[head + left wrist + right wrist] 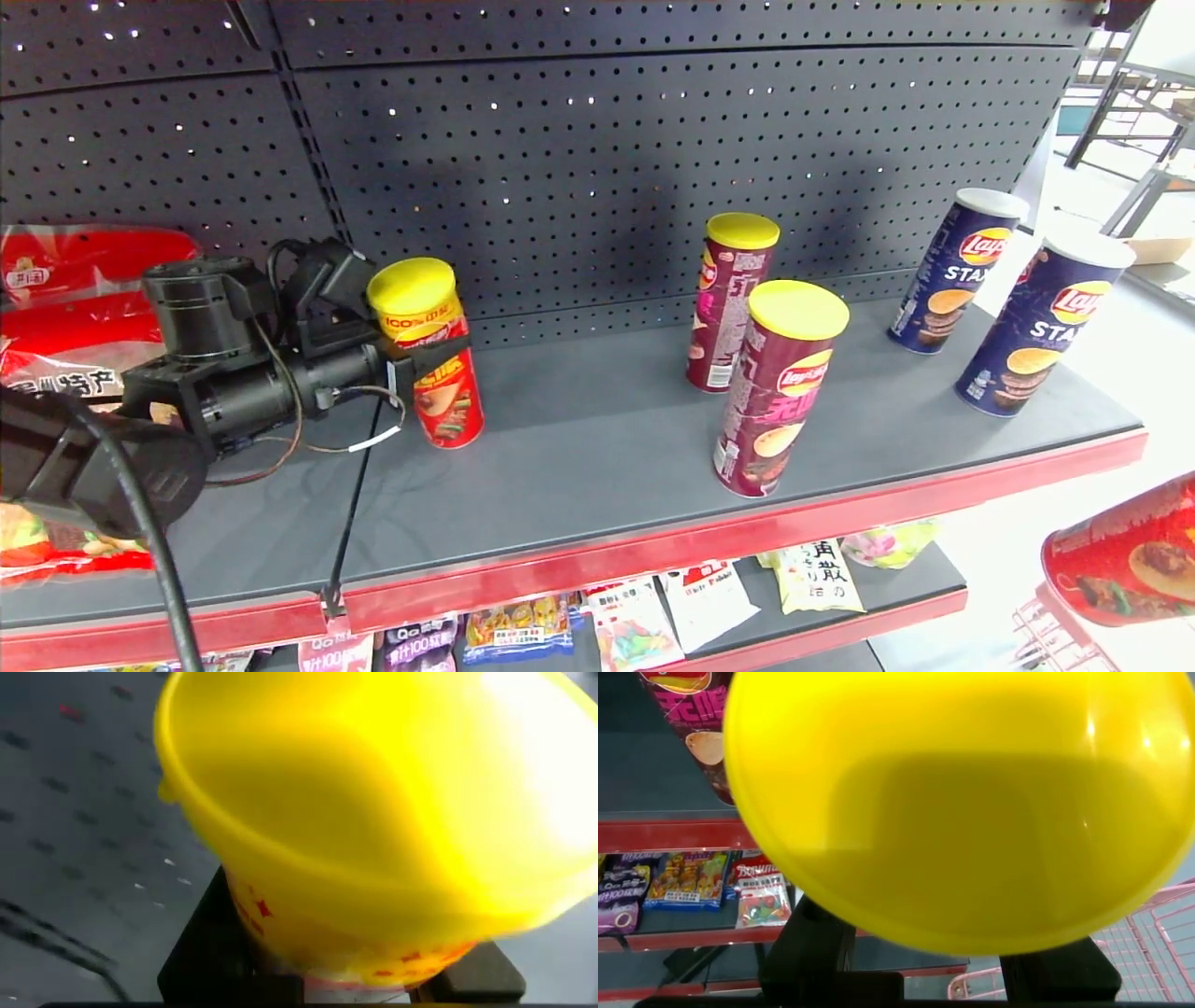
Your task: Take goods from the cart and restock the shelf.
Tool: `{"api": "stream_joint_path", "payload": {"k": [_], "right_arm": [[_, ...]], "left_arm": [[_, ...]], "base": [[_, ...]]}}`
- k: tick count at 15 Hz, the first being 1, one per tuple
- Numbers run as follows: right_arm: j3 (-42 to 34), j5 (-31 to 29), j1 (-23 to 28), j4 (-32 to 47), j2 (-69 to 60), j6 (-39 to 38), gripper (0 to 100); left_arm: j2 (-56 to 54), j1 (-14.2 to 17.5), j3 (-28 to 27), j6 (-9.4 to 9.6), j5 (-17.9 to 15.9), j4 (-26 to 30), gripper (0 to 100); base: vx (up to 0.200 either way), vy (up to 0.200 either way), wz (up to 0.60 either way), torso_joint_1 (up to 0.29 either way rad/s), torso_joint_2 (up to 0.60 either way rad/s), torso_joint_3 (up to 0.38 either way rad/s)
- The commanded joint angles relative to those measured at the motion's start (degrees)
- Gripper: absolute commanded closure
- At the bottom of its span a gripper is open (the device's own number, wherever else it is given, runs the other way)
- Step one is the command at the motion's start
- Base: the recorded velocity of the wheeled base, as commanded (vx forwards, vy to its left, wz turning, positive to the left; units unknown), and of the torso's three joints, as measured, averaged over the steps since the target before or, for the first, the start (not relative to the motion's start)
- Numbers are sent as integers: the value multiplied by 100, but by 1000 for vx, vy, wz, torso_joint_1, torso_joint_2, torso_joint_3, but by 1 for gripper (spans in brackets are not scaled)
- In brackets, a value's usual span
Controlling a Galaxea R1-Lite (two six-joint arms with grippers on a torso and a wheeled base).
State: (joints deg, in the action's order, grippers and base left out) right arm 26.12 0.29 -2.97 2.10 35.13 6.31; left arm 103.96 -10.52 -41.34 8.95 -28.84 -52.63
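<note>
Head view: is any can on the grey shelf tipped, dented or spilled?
Nothing stands out. The two maroon cylindrical cans with yellow lids and two dark blue cans with white lids stand upright, lids on. The left gripper grips the red yellow-lidded can upright.

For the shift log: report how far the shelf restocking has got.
Done: two purple cans and two blue cans stand on the shelf. In hand: the left gripper is clamped on a red can set at shelf level; the right gripper holds a second red can by the cart. Left: release one, shelve the other.
</note>
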Motion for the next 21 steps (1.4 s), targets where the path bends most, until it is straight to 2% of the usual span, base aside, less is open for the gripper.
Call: {"api": "stream_joint_path", "payload": {"k": [1, 4, 7, 10, 13, 21], "right_arm": [[-2, 6, -1, -34, 37, 1, 100], [7, 15, -1, -43, 90, -16, 100], [24, 15, -1, -43, 117, -16, 100], [51, 15, -1, -43, 125, -16, 100], [42, 15, -10, -43, 125, -16, 100], [42, 15, -1, -43, 134, -16, 100]], "left_arm": [[-869, -20, 706, -315, -51, 7, 100], [-1449, -3, 1392, -376, -113, -2, 100], [-1669, -29, 1629, -455, -350, 7, 100], [-1686, -20, 1866, -455, -359, -2, 100], [-1633, -20, 1919, -403, -341, -11, 100], [-1765, -20, 2016, -464, -368, 16, 100]], "base": [[0, 0, 0, 0, 0, 0], [0, 0, 0, 0, 0, 0], [0, 0, 0, 0, 0, 0], [0, 0, 0, 0, 0, 0], [0, 0, 0, 0, 0, 0], [0, 0, 0, 0, 0, 0]]}}
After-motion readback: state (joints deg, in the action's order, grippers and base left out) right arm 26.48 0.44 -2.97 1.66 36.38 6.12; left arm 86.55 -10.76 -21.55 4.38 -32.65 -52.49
